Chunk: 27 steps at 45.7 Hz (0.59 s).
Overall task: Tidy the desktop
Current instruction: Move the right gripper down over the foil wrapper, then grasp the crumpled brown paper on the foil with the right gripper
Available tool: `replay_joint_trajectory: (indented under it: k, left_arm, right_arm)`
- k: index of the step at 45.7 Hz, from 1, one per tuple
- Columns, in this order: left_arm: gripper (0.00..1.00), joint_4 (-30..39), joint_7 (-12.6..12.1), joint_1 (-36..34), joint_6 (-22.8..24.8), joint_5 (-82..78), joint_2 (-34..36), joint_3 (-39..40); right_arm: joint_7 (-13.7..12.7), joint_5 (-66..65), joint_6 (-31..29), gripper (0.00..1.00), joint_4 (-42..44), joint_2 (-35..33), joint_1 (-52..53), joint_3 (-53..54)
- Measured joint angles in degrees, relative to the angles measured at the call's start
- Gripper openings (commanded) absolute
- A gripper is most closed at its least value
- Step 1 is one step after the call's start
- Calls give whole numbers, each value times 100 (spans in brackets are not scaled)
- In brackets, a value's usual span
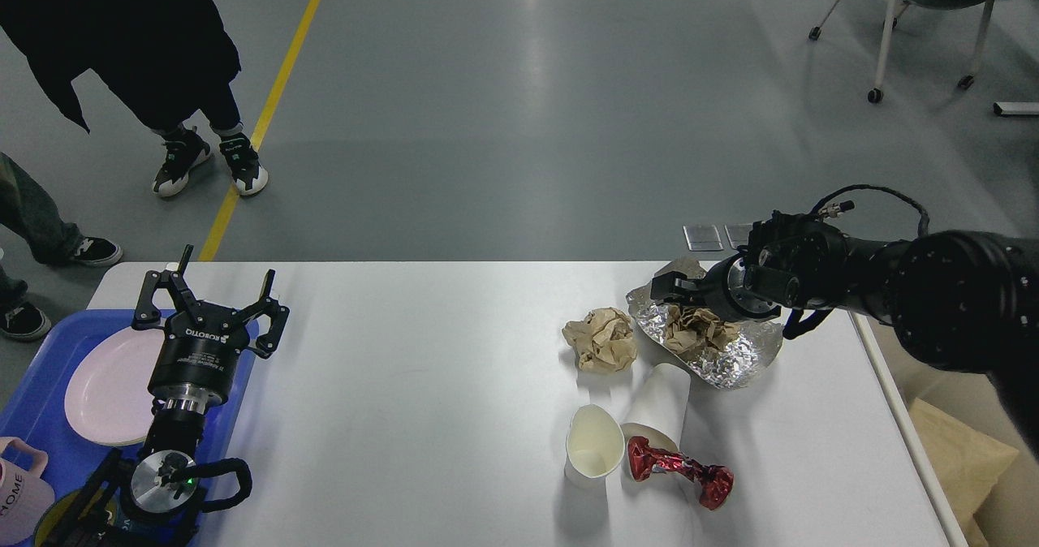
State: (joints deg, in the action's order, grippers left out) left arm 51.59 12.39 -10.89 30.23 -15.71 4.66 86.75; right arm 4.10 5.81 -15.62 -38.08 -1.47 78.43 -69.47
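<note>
Rubbish lies on the right half of the counter [422, 352], so the tidying looks to me only partly done. Nearest to me are a white paper cup [594, 443] standing open and apparently empty, a second paper cup [659, 407] lying on its side just beside it, and a red foil wrapper [680, 469] touching the mouth of the lying cup. Farther away is a ball of crumpled brown paper [601, 338], and next to it a sheet of silver foil [714, 340] that holds another brown paper ball [698, 328].

On the left, a blue tray [36, 405] sits at the counter edge and holds a pink plate [109, 385]; a pink mug [20, 490] stands at its near corner. This side seems already sorted. The left tool [215, 291] hovers above the tray with its fingers wide apart and empty.

The right tool [667, 286] reaches over the foil from the right; it is dark and I cannot tell if its fingers are apart or together. A beige bin [958, 458] stands below the right edge of the counter; what is inside is not visible. I judge that all six pieces of rubbish remain to be removed.
</note>
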Motion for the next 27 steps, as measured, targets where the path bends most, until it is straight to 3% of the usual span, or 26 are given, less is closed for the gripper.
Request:
replay_joint_trajectory:
  k: [27]
  left_arm:
    - [96, 0, 0, 0, 0, 0, 0, 0]
  right_arm:
    - [-6, -59, 554, 99, 1022, 46, -1032, -65]
